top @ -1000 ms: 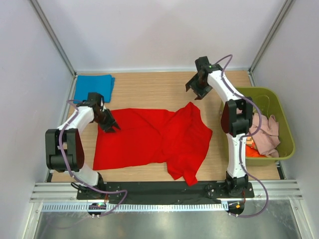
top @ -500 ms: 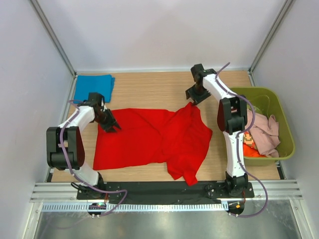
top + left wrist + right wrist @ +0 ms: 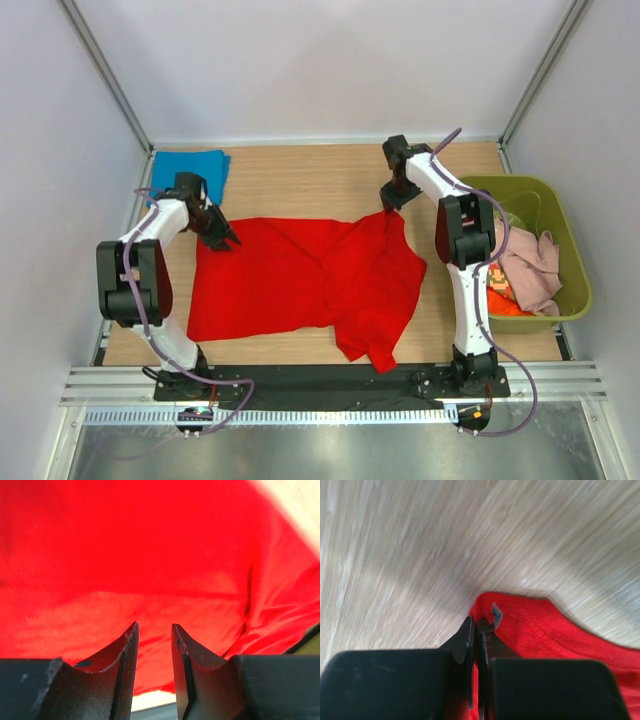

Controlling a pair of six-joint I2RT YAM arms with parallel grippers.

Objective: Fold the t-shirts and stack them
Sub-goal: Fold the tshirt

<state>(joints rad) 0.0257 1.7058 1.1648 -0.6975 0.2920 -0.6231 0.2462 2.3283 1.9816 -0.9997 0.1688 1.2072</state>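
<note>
Red t-shirt point(image 3: 300, 275): right gripper point(image 3: 480, 623) jaws are pinched shut on its corner; left gripper point(image 3: 154, 628) jaws stand slightly apart, grip unclear. Best to pull gently and evenly.

Nothing to read here: no words, no numbers, no labels, no signs on anything in view.

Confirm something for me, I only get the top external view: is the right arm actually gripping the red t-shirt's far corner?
Observer: Yes. In the right wrist view the right gripper has its jaws shut on a stitched corner of the red t-shirt.
Operator: And the left arm?
Observer: In the left wrist view the left gripper has its jaws parted, with red cloth showing through the gap. Whether they pinch any, I cannot tell.
</note>
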